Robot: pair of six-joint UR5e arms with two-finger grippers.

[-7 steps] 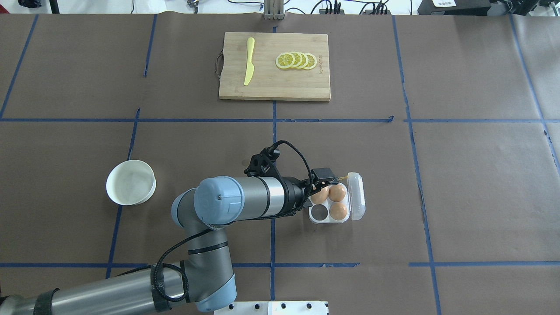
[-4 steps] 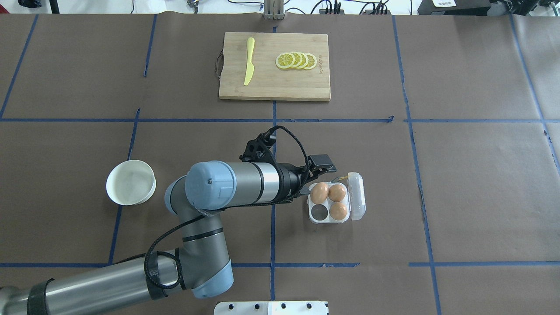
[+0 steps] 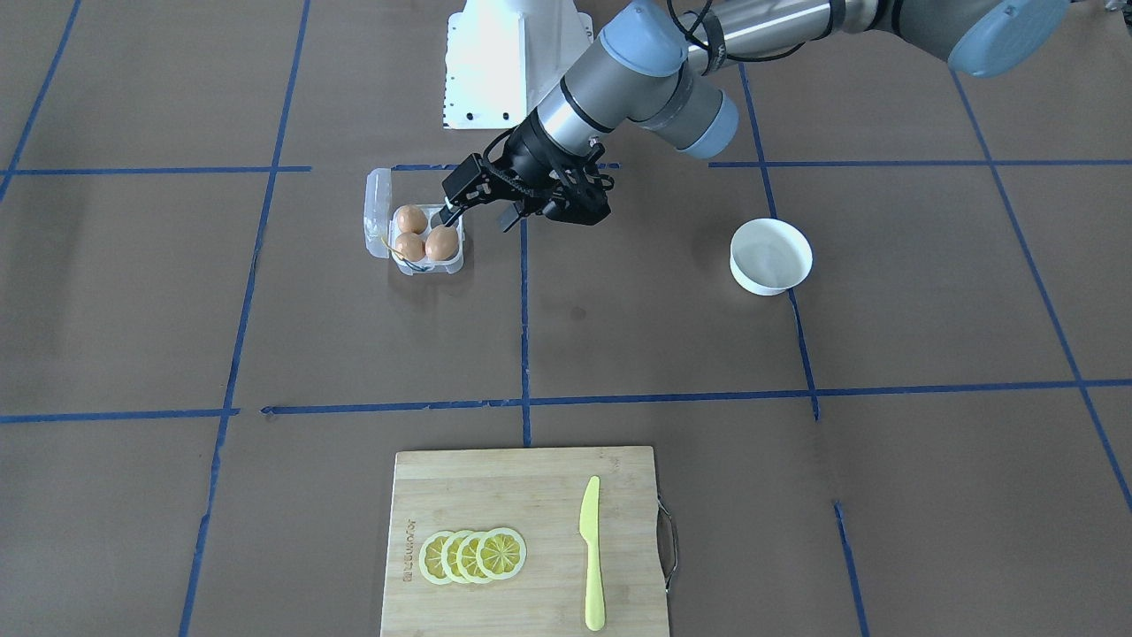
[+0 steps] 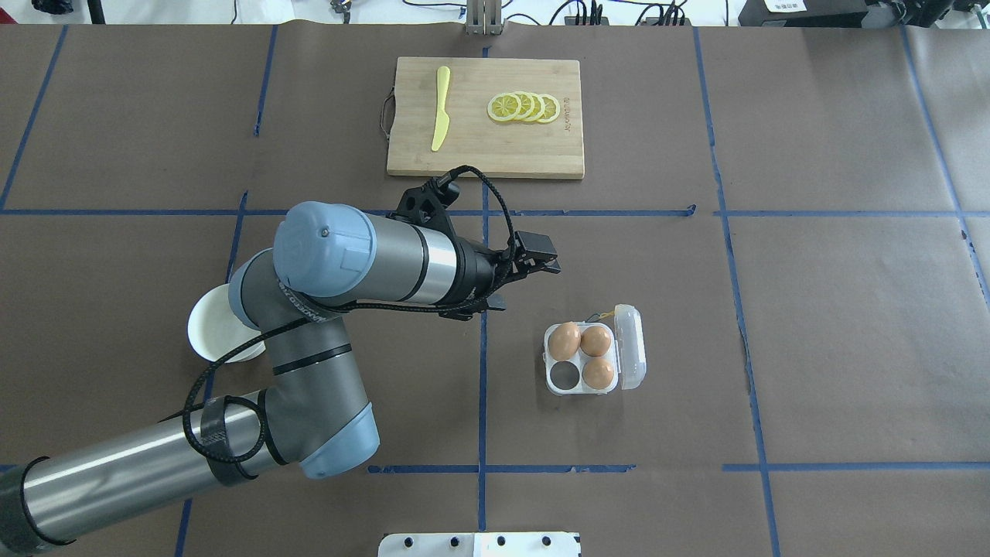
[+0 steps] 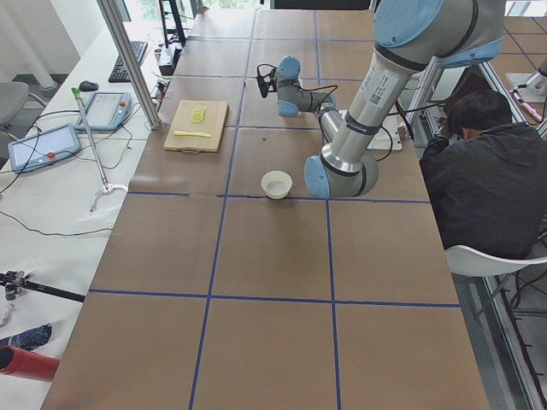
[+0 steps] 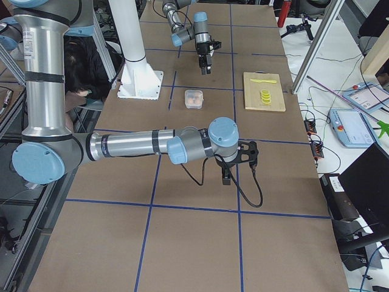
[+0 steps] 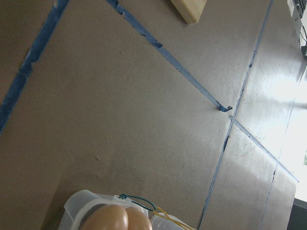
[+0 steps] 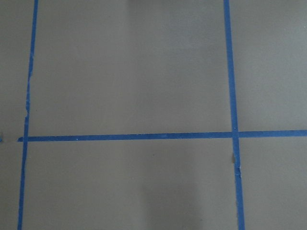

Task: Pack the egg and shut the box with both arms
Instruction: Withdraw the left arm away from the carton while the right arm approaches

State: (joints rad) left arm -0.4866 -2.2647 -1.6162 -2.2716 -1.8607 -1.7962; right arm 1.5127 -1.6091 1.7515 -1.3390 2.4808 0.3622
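— What's furthest left, seen from overhead?
— The bowl (image 4: 207, 342), partly covered by the left arm (image 4: 371, 263) passing over it.
— And the left gripper (image 4: 531, 288)?
— Jaws spread wide, nothing between them, touching nothing. It hangs above the bare table (image 4: 773, 309).
— Where's the box (image 4: 580, 391) from there?
— To the gripper's right and nearer the robot, apart from it. Its lid (image 4: 629, 348) lies thrown open along the right side.
— The egg (image 4: 564, 340)?
— In the cup closest to the gripper, on the box's left, away from the robot. Two more eggs (image 4: 595, 340) fill the cups beside the lid. The fourth cup (image 4: 567, 376), left and nearest the robot, is empty. The left wrist camera catches the box only at its bottom edge.
— And the right gripper (image 6: 226, 176)?
— Only the right-side camera shows it, over the table and well apart from the box. It's spread open.
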